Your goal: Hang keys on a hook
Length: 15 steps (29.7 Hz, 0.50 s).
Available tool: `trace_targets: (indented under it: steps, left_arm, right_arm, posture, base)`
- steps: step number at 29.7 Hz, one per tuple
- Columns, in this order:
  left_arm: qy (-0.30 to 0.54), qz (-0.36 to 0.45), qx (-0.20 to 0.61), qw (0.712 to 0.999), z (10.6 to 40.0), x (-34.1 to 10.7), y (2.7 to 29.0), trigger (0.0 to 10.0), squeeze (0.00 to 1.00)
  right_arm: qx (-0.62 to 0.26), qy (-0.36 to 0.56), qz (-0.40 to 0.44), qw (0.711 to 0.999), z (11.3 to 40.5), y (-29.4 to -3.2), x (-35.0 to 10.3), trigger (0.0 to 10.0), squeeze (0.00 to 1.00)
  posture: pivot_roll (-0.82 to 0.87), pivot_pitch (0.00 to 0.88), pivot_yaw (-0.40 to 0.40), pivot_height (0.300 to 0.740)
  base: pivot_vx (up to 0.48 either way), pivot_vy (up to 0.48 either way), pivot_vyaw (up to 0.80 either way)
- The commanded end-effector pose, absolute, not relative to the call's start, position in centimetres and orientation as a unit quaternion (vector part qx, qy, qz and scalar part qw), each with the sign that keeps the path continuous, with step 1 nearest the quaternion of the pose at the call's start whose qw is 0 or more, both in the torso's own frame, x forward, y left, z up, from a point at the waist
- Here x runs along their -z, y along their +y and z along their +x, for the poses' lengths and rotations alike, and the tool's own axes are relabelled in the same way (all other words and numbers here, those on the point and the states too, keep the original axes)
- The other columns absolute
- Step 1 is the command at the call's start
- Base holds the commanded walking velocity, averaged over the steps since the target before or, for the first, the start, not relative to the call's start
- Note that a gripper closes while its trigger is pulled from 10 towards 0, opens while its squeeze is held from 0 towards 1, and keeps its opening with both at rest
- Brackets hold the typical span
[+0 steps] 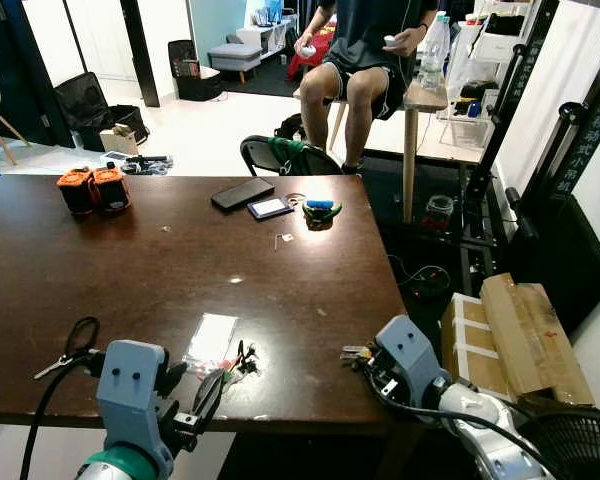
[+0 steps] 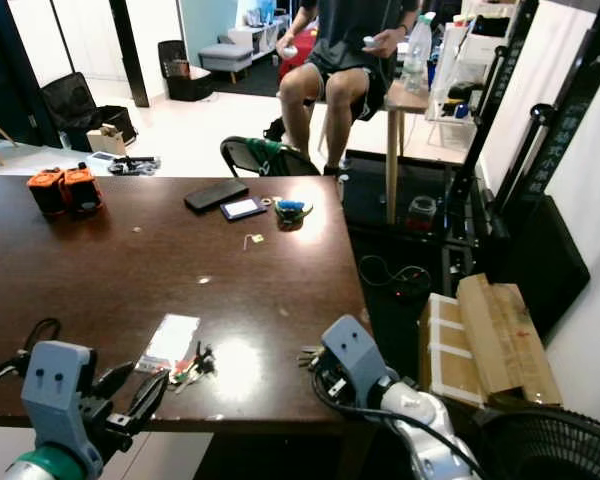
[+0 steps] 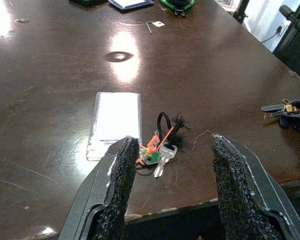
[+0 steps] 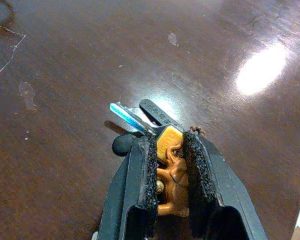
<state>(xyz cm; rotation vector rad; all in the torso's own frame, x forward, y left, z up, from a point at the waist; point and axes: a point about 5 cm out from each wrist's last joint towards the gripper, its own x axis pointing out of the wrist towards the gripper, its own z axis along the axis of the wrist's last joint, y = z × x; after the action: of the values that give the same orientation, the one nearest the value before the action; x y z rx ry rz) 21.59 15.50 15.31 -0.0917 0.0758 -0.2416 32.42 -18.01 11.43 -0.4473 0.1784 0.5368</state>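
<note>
My right gripper (image 4: 171, 150) is pinching an orange-tagged key bunch (image 4: 166, 145) between its fingers, blades sticking out past the tips just over the table (image 4: 65, 75). To do this well, I am judging that I should keep the squeeze on the tag and lift straight up before carrying it off, so nothing drags. My left gripper (image 3: 172, 160) is hovering with fingers wide apart, a second key (image 3: 162, 154) with a green tag lying between them, a clear sleeve (image 3: 115, 120) just beyond. The head views are adding a seated person (image 1: 365, 50) far past the table; I am seeing no hook.
</note>
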Motion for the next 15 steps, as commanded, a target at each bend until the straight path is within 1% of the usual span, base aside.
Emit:
trace_targets:
  steps: [1, 8, 11, 14, 15]
  left_arm:
    - [0.046, -0.041, 0.124, 0.990, 21.3, -15.1, 15.5, 10.0, 0.00]
    - [0.045, -0.041, 0.125, 0.990, 21.3, -15.1, 15.5, 10.0, 0.00]
    - [0.043, -0.042, 0.123, 0.991, 21.4, -15.2, 15.5, 10.0, 0.00]
    - [0.042, -0.042, 0.123, 0.991, 21.4, -15.2, 15.5, 10.0, 0.00]
    - [0.041, -0.043, 0.122, 0.991, 21.4, -15.2, 15.5, 10.0, 0.00]
  right_arm:
    - [-0.257, 0.102, -0.213, 0.937, 32.3, -18.3, -10.7, 0.0, 0.00]
    - [-0.251, 0.090, -0.201, 0.943, 32.5, -18.3, -11.1, 0.0, 0.00]
    - [-0.227, 0.061, -0.162, 0.958, 33.0, -18.5, -12.2, 0.0, 0.00]
    - [-0.222, 0.055, -0.154, 0.961, 33.1, -18.6, -12.4, 0.0, 0.00]
    - [-0.209, 0.039, -0.131, 0.968, 33.4, -18.7, -13.1, 0.0, 0.00]
  posture:
    - [-0.10, 0.059, 0.110, 0.740]
    - [-0.10, 0.059, 0.110, 0.740]
    - [-0.10, 0.059, 0.110, 0.740]
    - [-0.10, 0.059, 0.110, 0.740]
    - [-0.10, 0.059, 0.110, 0.740]
  base:
    - [0.000, 0.000, 0.00]
    - [0.000, 0.000, 0.00]
    - [0.000, 0.000, 0.00]
    - [0.000, 0.000, 0.00]
    - [0.000, 0.000, 0.00]
